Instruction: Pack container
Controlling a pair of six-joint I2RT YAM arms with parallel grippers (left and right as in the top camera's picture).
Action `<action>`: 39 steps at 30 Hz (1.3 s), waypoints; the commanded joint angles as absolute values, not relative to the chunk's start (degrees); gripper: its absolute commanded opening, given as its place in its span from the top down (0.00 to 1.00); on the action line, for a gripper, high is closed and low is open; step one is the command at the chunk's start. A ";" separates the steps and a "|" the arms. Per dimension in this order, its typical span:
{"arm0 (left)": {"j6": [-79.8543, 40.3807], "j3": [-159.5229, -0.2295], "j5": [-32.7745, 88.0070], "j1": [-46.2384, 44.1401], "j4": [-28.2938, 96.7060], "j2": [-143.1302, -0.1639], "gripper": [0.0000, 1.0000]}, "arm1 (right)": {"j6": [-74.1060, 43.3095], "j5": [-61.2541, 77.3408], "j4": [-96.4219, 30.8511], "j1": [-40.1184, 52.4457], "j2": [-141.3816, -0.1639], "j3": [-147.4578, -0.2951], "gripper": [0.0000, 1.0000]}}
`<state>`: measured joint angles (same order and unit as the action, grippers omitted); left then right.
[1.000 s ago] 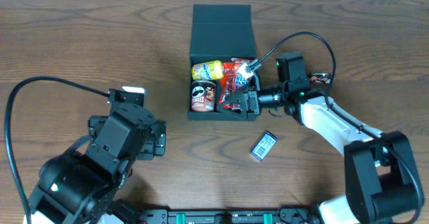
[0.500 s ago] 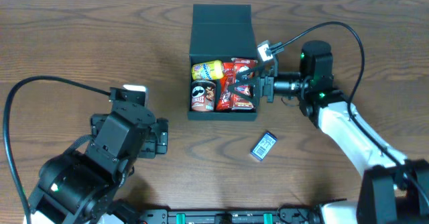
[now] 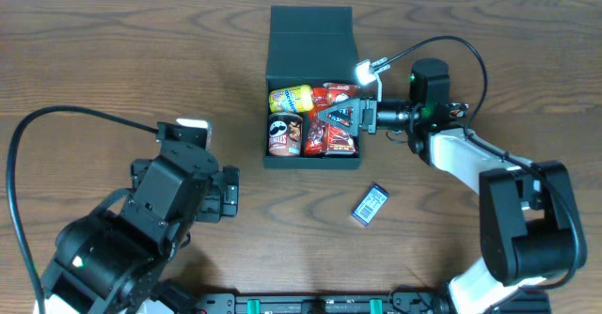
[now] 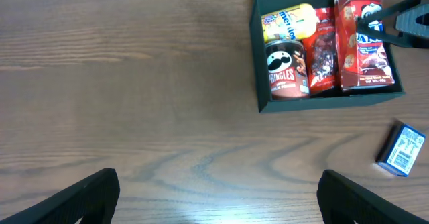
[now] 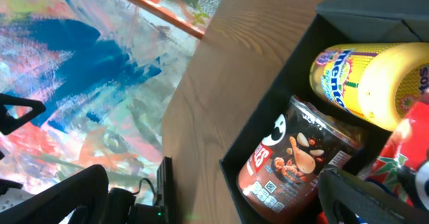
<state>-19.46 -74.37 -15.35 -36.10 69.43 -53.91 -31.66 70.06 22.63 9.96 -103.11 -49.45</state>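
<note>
One container (image 3: 311, 37) sits on the wooden tabletop (image 3: 113, 51), a dark square box a little beyond the middle, with its flap lid thrown open toward the far edge. I count four snacks inside: a yellow Mentos roll (image 3: 291, 98) at the far left corner, a Pringles can (image 3: 284, 134) in front of it against the near wall, a dark red bag (image 3: 326, 135) in the middle, and a red-and-white pack (image 3: 344, 140) along the right side. A single blue packet (image 3: 370, 204) lies outside on the wood, near the box's front right corner but apart from it. There are two arms, with one hand each. The right hand (image 3: 324, 121) reaches in from the right side over the red packs, its fingers spread wide and grasping nothing. The left hand (image 3: 221, 194) hangs over bare wood well to the left of the box, likewise released and empty. The left wrist view lays out all four snacks side by side in the container (image 4: 258, 70) and catches the blue packet (image 4: 401, 150) at its edge, above the right one of its own wide-set fingers (image 4: 87, 197). The right wrist view, very close and tilted, shows only the Mentos roll (image 5: 365, 80), the Pringles can (image 5: 295, 160) and a sliver of red, plus a brightly painted surface (image 5: 80, 63) beyond the tabletop that neither other camera shows.
</note>
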 commanded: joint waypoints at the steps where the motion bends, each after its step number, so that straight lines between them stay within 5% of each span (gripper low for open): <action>1: -19.75 -74.30 -15.14 -35.90 69.30 -54.63 0.05 | -31.81 66.96 22.33 9.82 -106.48 -49.69 0.01; 15: -19.75 -74.30 -13.61 -35.90 69.17 -56.21 0.05 | -30.55 56.97 20.78 9.78 -108.99 -49.69 0.01; 23: -19.75 -74.30 -13.43 -35.90 69.14 -56.21 0.05 | -46.41 66.85 39.59 9.72 -102.13 -50.37 0.01; 39: -19.73 -74.30 -10.79 -35.90 68.25 -56.21 0.05 | -50.06 70.06 26.17 9.98 -102.21 -59.57 0.01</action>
<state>-19.46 -74.39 -11.90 -36.10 68.60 -56.14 -50.65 69.89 27.07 10.04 -100.99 -57.08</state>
